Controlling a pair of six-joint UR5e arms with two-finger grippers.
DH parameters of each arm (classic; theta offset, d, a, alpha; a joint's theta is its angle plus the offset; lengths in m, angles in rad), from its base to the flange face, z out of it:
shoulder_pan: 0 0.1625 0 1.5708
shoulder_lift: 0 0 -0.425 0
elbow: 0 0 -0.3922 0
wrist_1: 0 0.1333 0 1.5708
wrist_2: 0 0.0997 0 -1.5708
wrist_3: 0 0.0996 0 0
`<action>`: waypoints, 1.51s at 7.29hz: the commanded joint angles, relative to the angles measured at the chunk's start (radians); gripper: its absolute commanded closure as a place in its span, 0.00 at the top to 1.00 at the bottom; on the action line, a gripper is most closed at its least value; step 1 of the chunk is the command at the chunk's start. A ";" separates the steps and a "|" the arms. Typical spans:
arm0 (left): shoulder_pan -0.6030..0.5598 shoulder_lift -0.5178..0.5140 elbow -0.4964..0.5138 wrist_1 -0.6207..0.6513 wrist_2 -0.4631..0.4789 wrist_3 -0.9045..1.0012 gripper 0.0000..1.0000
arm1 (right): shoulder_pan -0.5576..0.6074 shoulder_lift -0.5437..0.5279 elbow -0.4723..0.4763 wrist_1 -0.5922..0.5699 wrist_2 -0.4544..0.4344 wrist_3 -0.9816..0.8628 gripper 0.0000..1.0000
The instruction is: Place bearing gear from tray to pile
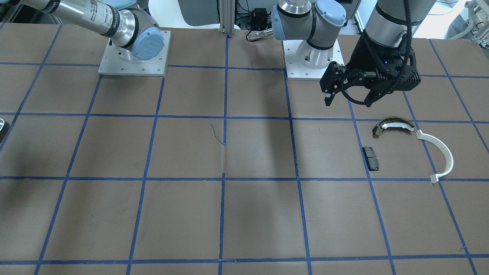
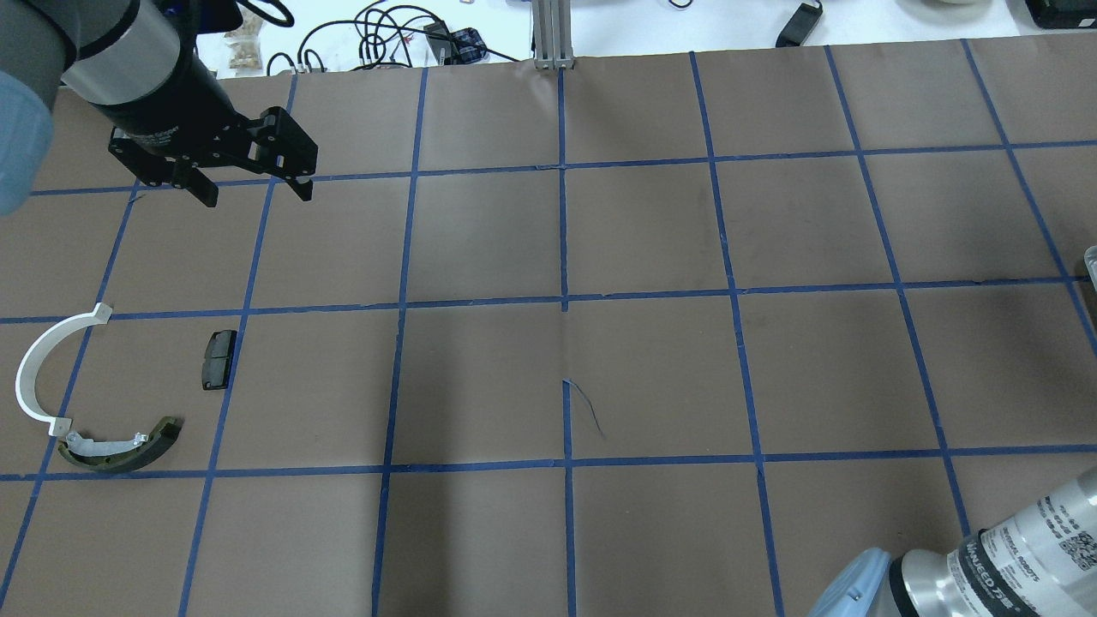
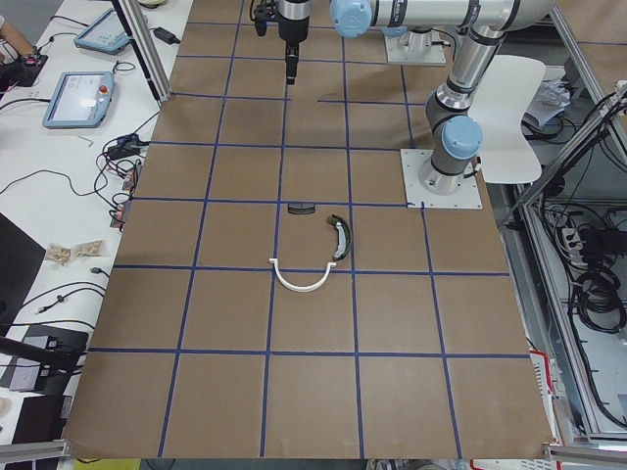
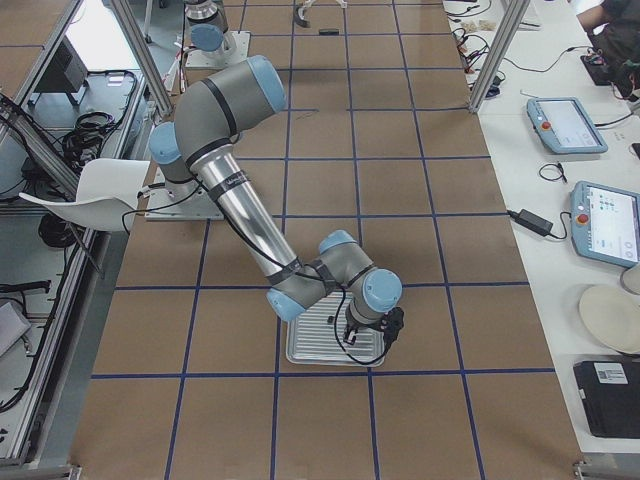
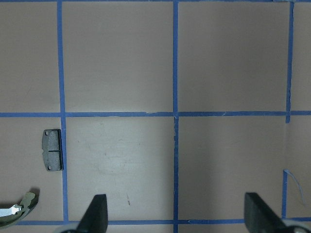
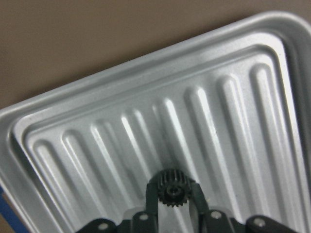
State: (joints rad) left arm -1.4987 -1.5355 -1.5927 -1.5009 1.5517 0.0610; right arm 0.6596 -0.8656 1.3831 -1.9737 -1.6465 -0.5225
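A small dark toothed wheel with a centre hole, the bearing gear (image 6: 171,192) is pinched between the right gripper's (image 6: 172,195) fingers, over the ribbed tray (image 6: 233,111). Its lower edge is hidden; contact with the tray is unclear. The left gripper (image 2: 257,195) hangs spread wide.

Bold dark lettering runs along the silver arm tube (image 2: 1020,548), well apart from the right hand (image 4: 385,335) and near that arm's base. The letters are blurred and cannot be read with certainty. Beside the lettering, nearer to the hand, a white label (image 2: 1073,545) is carried on the same tube. Square codes are printed on it, and its fine print is too small to be read. A raised logo is borne by the blue joint cap (image 1: 147,44), but its letters cannot be made out.
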 commanded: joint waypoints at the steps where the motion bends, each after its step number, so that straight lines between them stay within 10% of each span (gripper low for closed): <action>1: 0.000 0.009 0.002 -0.004 0.001 0.000 1.00 | 0.003 -0.050 -0.001 0.019 -0.010 0.001 0.00; 5: 0.006 -0.007 0.013 0.004 0.001 0.000 1.00 | 0.179 -0.203 0.001 0.128 -0.006 0.144 0.00; 11: 0.008 -0.051 0.082 -0.082 0.007 0.000 1.00 | 0.815 -0.250 0.030 0.185 0.096 0.913 0.00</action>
State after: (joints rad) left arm -1.4912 -1.5806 -1.5209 -1.5699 1.5580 0.0614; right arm 1.3334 -1.1158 1.4055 -1.7826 -1.5703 0.2361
